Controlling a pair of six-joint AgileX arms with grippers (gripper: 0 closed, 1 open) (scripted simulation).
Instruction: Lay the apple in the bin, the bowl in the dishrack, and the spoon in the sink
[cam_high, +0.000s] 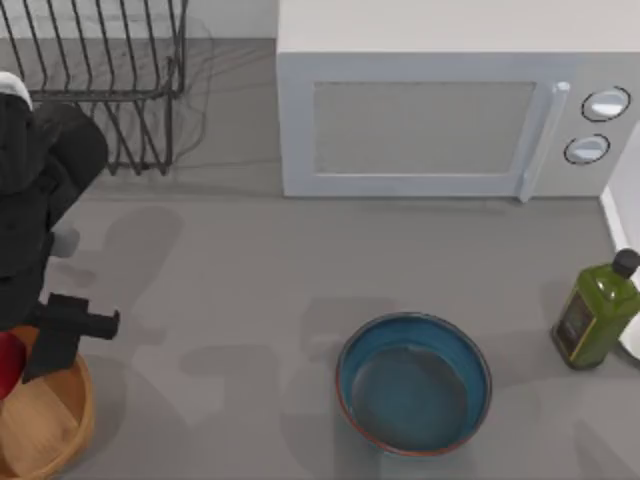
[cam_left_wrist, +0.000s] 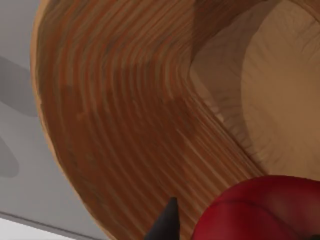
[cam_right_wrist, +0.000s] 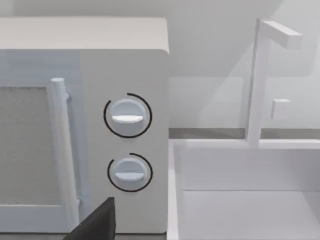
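Left tool (cam_high: 8, 368) holds the apple (cam_left_wrist: 260, 210) clamped just above the bin (cam_high: 45, 425) at the worktop's left edge.

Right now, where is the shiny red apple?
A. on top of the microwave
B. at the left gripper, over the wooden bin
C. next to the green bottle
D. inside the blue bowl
B: the apple is at the left gripper, right above the bin.

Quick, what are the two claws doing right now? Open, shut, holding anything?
Left gripper: shut on the apple, over the bin.
Right gripper: cannot be told; it faces the microwave.
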